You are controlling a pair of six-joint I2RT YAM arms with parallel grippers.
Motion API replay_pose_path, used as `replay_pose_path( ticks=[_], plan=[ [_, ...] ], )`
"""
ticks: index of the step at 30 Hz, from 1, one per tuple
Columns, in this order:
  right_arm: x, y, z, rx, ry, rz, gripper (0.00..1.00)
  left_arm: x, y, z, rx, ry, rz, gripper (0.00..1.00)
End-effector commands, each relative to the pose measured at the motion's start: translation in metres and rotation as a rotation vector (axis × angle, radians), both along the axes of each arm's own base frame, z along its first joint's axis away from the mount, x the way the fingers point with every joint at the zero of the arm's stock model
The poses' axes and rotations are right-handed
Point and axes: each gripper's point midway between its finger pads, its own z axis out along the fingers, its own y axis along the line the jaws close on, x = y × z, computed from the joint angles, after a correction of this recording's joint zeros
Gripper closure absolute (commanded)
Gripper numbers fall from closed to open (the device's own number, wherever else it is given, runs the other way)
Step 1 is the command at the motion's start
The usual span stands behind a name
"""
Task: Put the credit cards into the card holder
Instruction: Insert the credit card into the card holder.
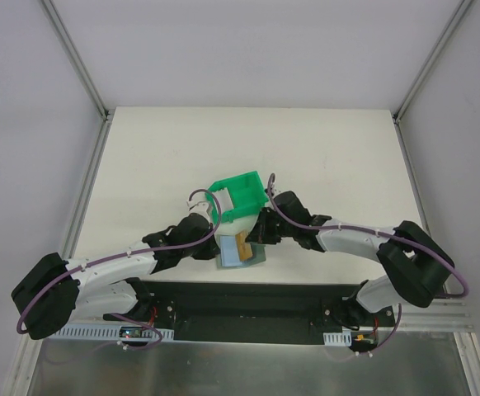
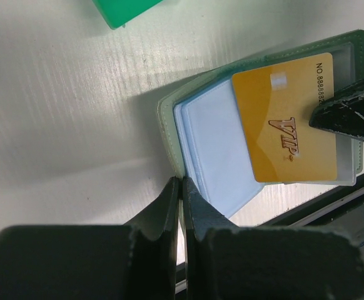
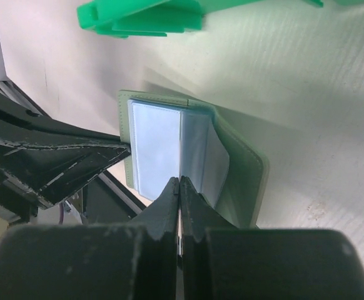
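Left wrist view, starting at the left: bare white table (image 2: 57, 94), then left gripper (image 2: 181, 186) with fingers pressed together and the card holder's edge pinched between them. Grip at the near edge of the card holder (image 2: 167, 122) — likely to hold the open wallet steady and stop it sliding. Further right, a pale leaf (image 2: 216, 140) inside the holder; whether card or empty clear pocket, cannot tell. Next, orange credit card (image 2: 285, 125) marked VIP, held at a tilt over the right-hand leaf, not yet seated in a pocket as far as can be judged. At the far right, right gripper (image 2: 324, 115), also squeezed shut, fingers pinching that card by its edge — probably to push it into a pocket. Above, corner of the green bin (image 2: 122, 9), apart from the wallet. Judged step: sliding the orange card under a pocket lip, with buckling of the pocket as the main risk.
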Motion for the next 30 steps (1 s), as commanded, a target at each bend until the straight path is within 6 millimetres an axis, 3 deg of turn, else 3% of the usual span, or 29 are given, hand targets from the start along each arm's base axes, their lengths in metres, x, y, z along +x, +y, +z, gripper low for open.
replay_pose_path(
  ticks=[1, 18, 30],
  plan=[
    [0.008, -0.002, 0.001, 0.014, -0.041, -0.033, 1.00, 0.000, 0.000, 0.001, 0.000, -0.024, -0.022, 1.00],
    [0.003, -0.014, -0.014, 0.094, 0.002, -0.066, 1.00, -0.004, 0.019, -0.030, 0.097, 0.028, 0.034, 1.00],
    [-0.004, -0.010, -0.029, 0.079, 0.031, -0.057, 1.00, -0.001, 0.011, -0.025, 0.058, 0.022, 0.033, 1.00]
  ],
)
